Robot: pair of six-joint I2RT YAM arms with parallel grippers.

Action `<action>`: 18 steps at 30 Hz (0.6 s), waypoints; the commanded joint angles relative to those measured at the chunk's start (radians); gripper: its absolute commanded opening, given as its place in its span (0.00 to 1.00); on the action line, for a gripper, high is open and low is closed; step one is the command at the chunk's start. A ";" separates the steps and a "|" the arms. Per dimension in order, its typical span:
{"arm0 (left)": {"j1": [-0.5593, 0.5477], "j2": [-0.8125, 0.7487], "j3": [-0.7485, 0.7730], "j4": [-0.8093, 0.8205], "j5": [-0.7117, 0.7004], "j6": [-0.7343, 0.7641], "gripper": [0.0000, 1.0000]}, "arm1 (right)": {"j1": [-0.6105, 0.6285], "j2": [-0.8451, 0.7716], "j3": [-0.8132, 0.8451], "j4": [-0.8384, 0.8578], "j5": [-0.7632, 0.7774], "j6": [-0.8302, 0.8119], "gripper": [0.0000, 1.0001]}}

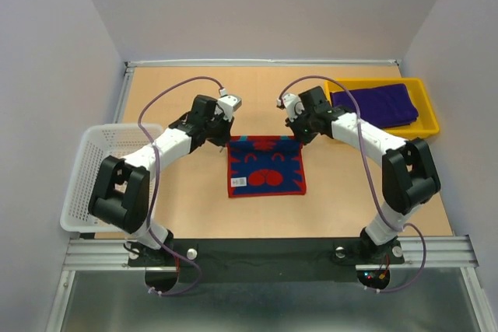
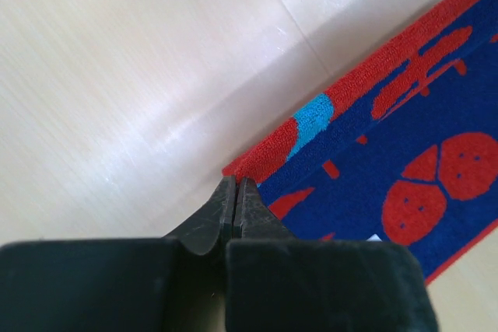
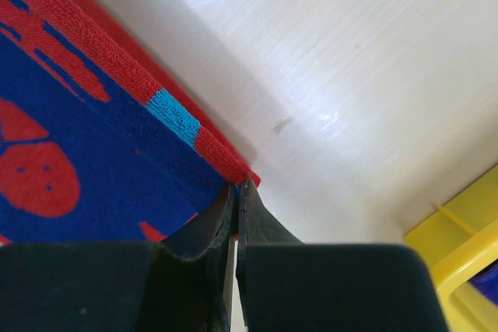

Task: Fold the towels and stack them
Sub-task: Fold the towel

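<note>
A red and blue patterned towel [image 1: 266,167] lies in the middle of the table, with its far edge lifted a little and casting a shadow. My left gripper [image 1: 229,140] pinches its far left corner; in the left wrist view the jaws [image 2: 236,180] are shut on the red hem of the towel [image 2: 389,138]. At the far right corner my right gripper [image 1: 299,139] does the same, and the right wrist view has its tips [image 3: 239,186] closed on the towel [image 3: 93,138]. A deep purple towel [image 1: 372,104] lies folded in the yellow tray [image 1: 426,106].
A white mesh basket [image 1: 84,162] stands at the table's left edge beside my left arm. The yellow tray sits at the far right, just behind my right arm, and its corner [image 3: 467,246] shows in the right wrist view.
</note>
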 commanded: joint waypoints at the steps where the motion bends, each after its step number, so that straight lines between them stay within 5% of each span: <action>1: -0.015 -0.105 -0.062 -0.001 -0.019 -0.077 0.00 | -0.001 -0.105 -0.056 0.014 -0.029 0.047 0.03; 18: -0.051 -0.254 -0.260 -0.024 0.024 -0.366 0.00 | 0.003 -0.239 -0.249 -0.005 -0.216 0.208 0.04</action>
